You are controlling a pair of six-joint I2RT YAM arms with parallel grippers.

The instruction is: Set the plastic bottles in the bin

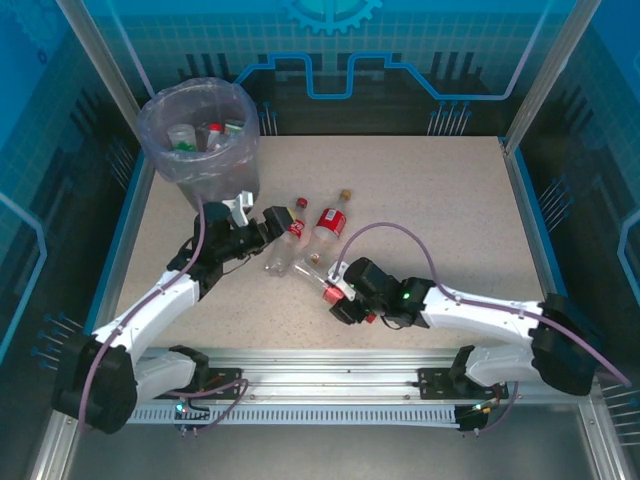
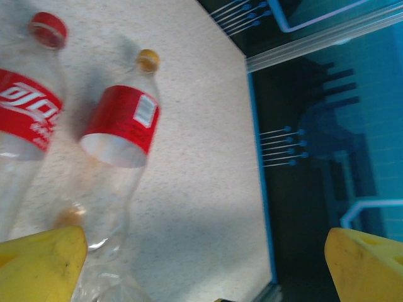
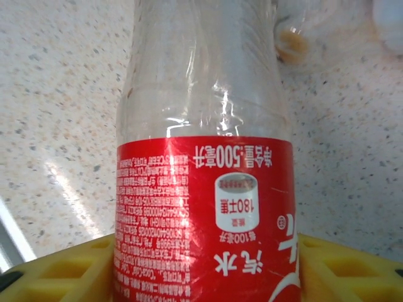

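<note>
Bright light, soft shadows, glare on bottle [image 3: 203, 157], left wrist view blurred

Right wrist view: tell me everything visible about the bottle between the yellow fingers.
The red-labelled bottle is thin, clear, creased plastic and looks empty. A red wrap label with white print circles the end nearer the camera. It is held above the speckled table, its clear body pointing away from the wrist. The right gripper straddles it, and its yellow fingers meet the label on both sides.
</note>
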